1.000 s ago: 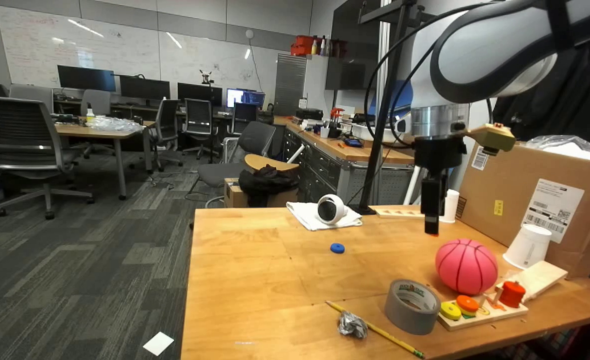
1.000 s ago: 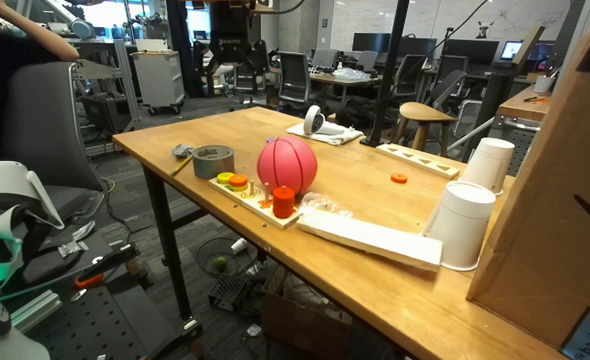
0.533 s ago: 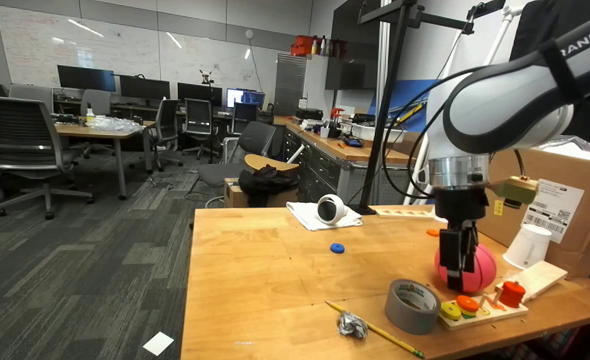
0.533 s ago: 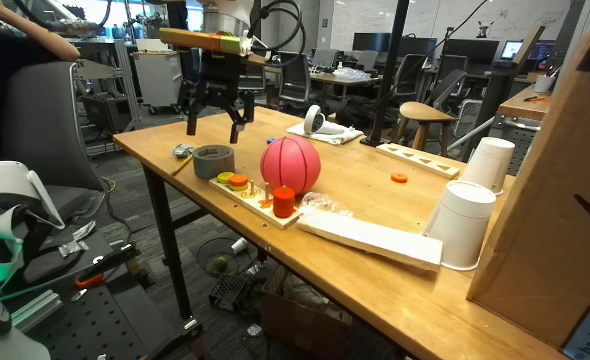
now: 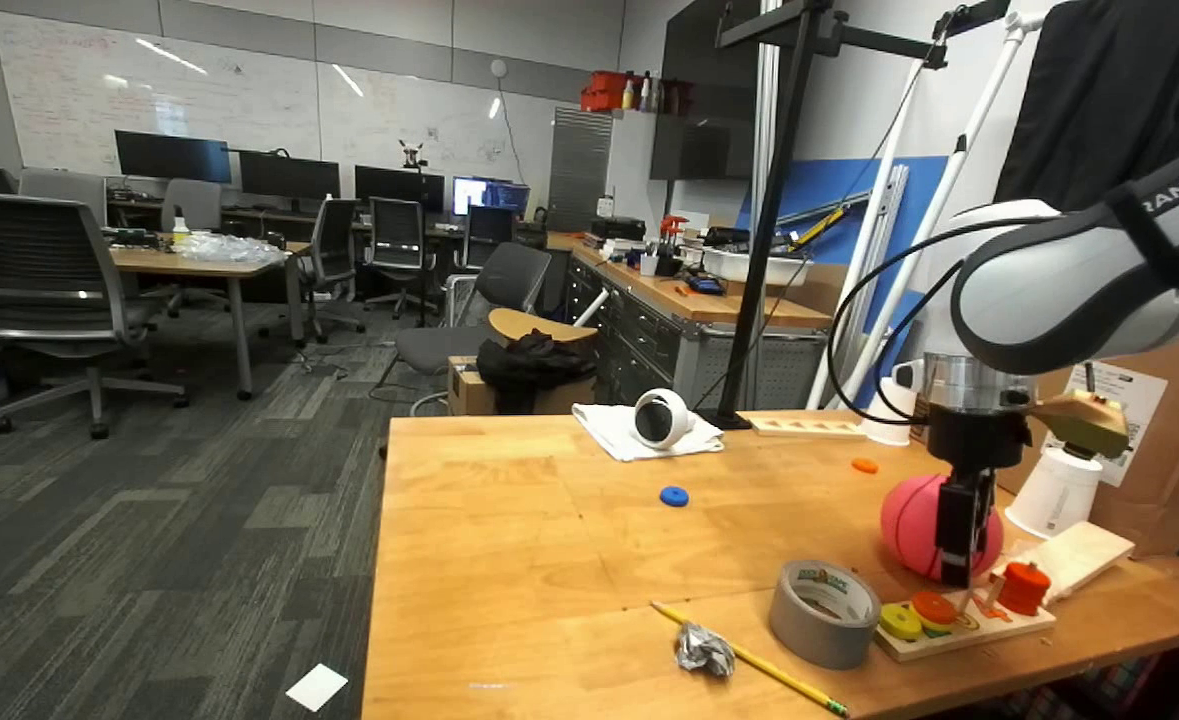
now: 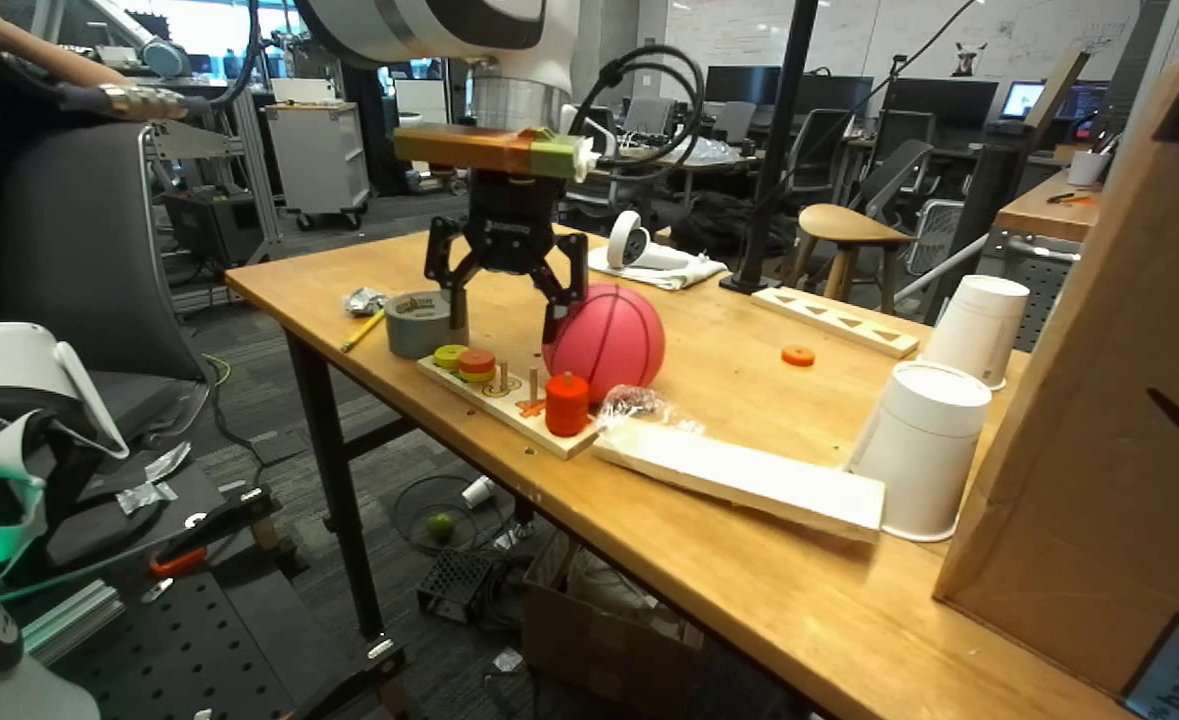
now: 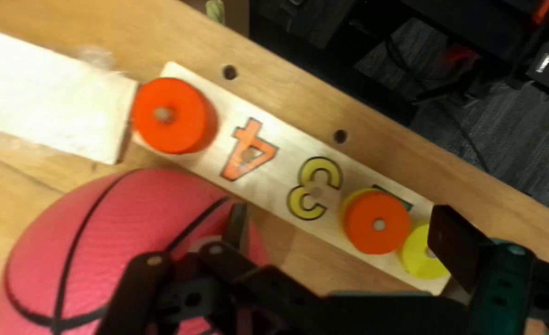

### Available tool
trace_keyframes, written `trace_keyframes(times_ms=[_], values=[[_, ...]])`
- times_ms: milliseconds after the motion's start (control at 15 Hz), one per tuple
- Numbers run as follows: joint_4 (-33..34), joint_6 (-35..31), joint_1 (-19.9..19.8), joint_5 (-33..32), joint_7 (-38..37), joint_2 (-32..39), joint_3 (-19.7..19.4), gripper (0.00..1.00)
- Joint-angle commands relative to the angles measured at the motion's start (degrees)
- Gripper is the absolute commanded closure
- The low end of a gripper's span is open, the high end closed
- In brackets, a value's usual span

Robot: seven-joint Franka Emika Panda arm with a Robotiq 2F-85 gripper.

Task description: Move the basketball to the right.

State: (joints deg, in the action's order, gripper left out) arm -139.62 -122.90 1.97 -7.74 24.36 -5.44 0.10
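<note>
Basketball (image 6: pixel 614 350), round, equal along every axis, seams (image 7: pixel 69 260) aslant in the wrist view, beside spread jaws.

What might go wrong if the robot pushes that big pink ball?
The pinkish-red round ball with black lines isn't gripped: it sits outside the open black pincer, so it might roll too far. It could also bump the flat pale wooden plank or the white upside-down cup near the plank's far end. The pincer itself, hanging low, might knock the pale wooden number board beside the ball.
</note>
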Motion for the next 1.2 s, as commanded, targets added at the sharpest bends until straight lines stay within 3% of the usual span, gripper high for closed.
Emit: trace_keyframes(times_ms=[0, 267, 400, 667, 867, 1133], values=[[5.84, -2.41, -2.03, -7.12, 2.26, -0.98, -1.44, 0.00], [14.79, -3.68, -1.93, -12.72, 0.85, -1.85, -0.64, 0.00], [15.92, -7.21, -1.22, -13.35, 0.00, -2.23, 0.05, 0.00], [15.88, -2.61, 0.55, -12.82, -3.07, -1.40, 2.51, 0.00], [14.69, 0.95, 2.01, -8.64, -2.09, -1.55, 3.43, 0.00], [10.09, -10.31, 4.47, -1.05, 3.26, -2.94, 4.05, 0.00]])
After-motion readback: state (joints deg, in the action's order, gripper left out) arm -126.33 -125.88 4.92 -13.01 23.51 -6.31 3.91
